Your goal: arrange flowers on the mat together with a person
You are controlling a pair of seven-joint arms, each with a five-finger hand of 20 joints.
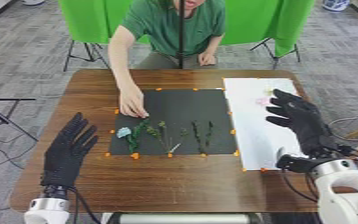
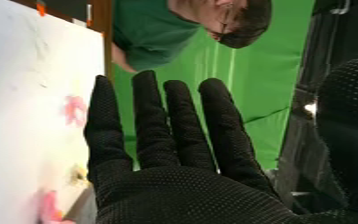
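while the person's hand [image 1: 131, 101] works by the left edge of the black mat [image 1: 184, 100], both of mine leave it room. my left hand [image 1: 64, 155] is near the left edge of the bench [image 1: 193, 185], fingers straight and holding nothing, which i read as waiting. my right hand [image 1: 307, 125] is by the white sheet [image 1: 257, 135] toward the bench's right edge, its fingers straight and empty too; i judge that this spot suits reaching the pink flowers [image 1: 262, 101] without crowding the person. the blue flower [image 1: 124, 132] lies by the mat's left edge, with leafy stems [image 1: 165, 132] and dark sprigs [image 1: 209, 134] to its right, probably spread so each reads clearly. orange tabs [image 1: 135, 156] along the mat's edges seem meant to stop it sliding. i can't tell what the person's fingertips touch.
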